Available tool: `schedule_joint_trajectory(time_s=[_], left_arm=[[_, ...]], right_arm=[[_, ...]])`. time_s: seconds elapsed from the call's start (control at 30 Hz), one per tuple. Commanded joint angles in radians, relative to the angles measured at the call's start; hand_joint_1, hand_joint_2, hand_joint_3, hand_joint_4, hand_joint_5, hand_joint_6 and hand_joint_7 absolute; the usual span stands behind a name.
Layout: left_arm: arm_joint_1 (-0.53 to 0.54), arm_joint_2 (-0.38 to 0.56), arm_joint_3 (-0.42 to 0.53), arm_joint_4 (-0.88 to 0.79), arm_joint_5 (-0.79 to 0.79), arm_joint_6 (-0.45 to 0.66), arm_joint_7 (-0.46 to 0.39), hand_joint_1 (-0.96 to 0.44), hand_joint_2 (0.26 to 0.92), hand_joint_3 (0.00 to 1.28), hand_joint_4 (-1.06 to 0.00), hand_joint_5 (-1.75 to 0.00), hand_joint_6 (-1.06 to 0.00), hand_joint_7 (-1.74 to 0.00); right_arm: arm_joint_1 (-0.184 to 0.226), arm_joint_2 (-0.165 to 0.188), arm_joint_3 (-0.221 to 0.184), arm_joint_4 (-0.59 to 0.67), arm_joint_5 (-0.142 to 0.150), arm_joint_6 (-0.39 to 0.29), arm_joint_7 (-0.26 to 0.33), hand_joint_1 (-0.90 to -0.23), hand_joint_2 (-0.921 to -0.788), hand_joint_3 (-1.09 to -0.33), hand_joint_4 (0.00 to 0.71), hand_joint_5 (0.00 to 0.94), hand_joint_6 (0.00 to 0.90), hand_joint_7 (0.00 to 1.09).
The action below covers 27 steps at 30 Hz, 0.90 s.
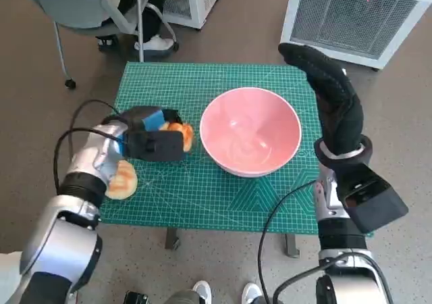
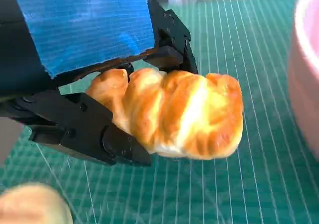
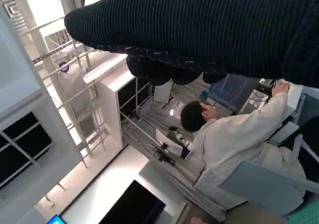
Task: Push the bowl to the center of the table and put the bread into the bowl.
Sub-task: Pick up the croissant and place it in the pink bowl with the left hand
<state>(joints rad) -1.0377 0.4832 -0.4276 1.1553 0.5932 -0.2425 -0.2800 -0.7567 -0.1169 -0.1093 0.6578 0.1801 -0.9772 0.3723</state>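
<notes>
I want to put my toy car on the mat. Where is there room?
Bare green mat lies behind the pink bowl, toward the chair. It is crowded by the left hand holding bread, with another bun near.

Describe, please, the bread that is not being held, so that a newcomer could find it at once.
Start at the green mat on the table and find the pink bowl near its middle. Go to the mat's near left edge, beside the left forearm: a pale round bun lies there. Unlike the golden twisted pastry held in the left hand, it is smooth, flat and untouched.
</notes>
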Motion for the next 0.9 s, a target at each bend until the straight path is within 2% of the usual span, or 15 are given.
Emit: schedule_joint_trajectory(time_s=[0.03,0.3,0.57,0.73,0.9], left_arm=[[-0.07,0.035,0.055,-0.068,-0.034,0.019,0.025,0.0,0.909,0.06,-0.71,-1.23,-0.67,-1.03],[-0.102,0.037,0.115,-0.233,-0.056,0.073,0.036,0.0,0.908,0.06,-0.73,-1.14,-0.65,-1.13],[-0.091,-0.027,0.131,-0.43,-0.062,0.109,0.058,0.0,0.914,0.06,-0.73,-1.1,-0.64,-1.17],[-0.091,-0.077,0.11,-0.461,-0.055,0.072,0.072,0.0,0.919,0.05,-0.71,-1.12,-0.63,-1.18],[-0.121,-0.132,0.082,-0.383,-0.056,-0.025,0.077,0.0,0.92,0.06,-0.71,-1.13,-0.63,-1.17]], right_arm=[[0.024,-0.006,-0.002,0.02,0.004,0.004,0.001,-0.675,-0.921,-0.77,0.339,0.029,-0.001,0.74],[0.023,-0.01,-0.003,0.023,0.013,0.005,0.007,-0.679,-0.921,-0.766,0.338,0.029,-0.001,0.73],[0.019,-0.015,-0.004,0.03,0.023,0.003,0.017,-0.674,-0.921,-0.764,0.339,0.029,-0.001,0.72],[0.02,-0.016,-0.002,0.025,0.022,0.004,0.018,-0.67,-0.921,-0.765,0.338,0.028,-0.001,0.71],[0.022,-0.016,0.001,0.021,0.019,0.003,0.017,-0.668,-0.921,-0.766,0.334,0.025,-0.001,0.71]])
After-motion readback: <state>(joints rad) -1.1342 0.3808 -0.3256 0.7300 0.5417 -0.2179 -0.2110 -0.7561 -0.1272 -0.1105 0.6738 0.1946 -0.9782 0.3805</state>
